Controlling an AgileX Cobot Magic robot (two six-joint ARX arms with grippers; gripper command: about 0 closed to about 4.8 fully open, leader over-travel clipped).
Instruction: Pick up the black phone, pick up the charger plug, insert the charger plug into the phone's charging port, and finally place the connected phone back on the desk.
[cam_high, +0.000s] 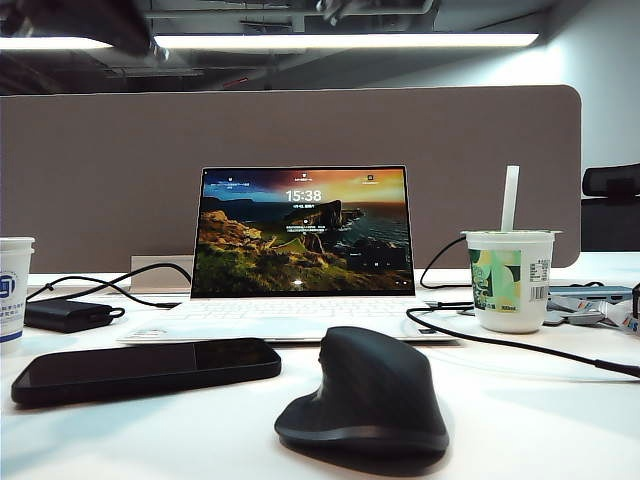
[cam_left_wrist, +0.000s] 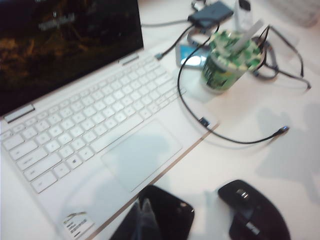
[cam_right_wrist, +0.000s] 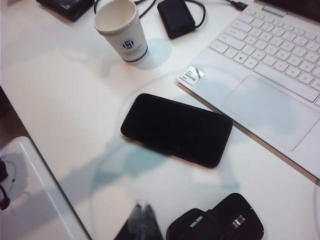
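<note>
Hovering above the desk (cam_high: 540, 420), we keep both grippers closed and empty: left gripper (cam_left_wrist: 144, 216) over the black phone (cam_high: 146, 369), right gripper (cam_right_wrist: 142, 220) between phone and mouse (cam_high: 365, 391). Phone lies flat, near left, before the laptop (cam_high: 300, 255). Charger plug (cam_left_wrist: 283, 130) rests right of the laptop, beyond the mouse.

Surface layout, keyed to the laptop (cam_high: 300, 250)

The black phone (cam_high: 146, 369) lies flat on the surface (cam_high: 540, 420) in front of the laptop, toward its left; mouse (cam_high: 365, 395) in front toward its right, beside the phone. Drink cup (cam_high: 510, 280) right of the laptop, the charger plug (cam_left_wrist: 284, 129) on the surface near it. Paper cup (cam_high: 14, 290) and power brick (cam_high: 65, 315) left of the laptop.
</note>
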